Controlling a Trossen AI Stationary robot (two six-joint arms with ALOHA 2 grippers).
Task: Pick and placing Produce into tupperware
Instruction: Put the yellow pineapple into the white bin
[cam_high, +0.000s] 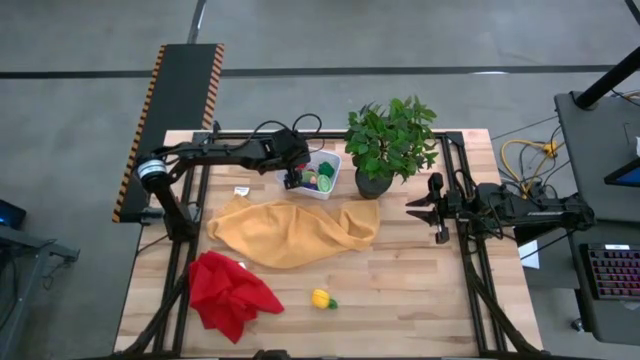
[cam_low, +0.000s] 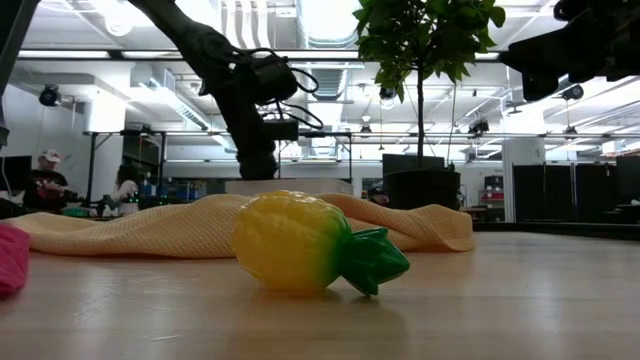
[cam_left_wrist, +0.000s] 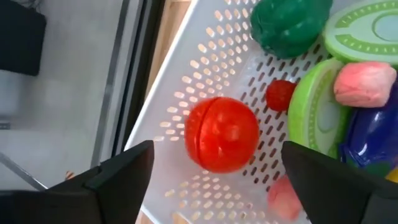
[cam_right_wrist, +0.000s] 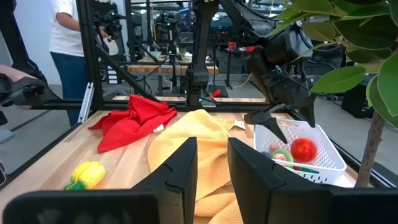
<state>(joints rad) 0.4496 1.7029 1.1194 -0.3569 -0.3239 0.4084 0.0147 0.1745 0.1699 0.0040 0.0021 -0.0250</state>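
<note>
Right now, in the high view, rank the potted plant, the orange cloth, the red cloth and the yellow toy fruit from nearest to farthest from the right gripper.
Measured from the right gripper, at the table's right side:
1. Potted plant, just beyond it toward the table's far edge.
2. Orange cloth, spread at mid-table.
3. Yellow toy fruit, near the front edge.
4. Red cloth, at the front-left corner.

No readable text, labels, brands or numbers anywhere; small white tag on the orange mesh cloth (cam_high: 295, 232) too tiny to read.
</note>
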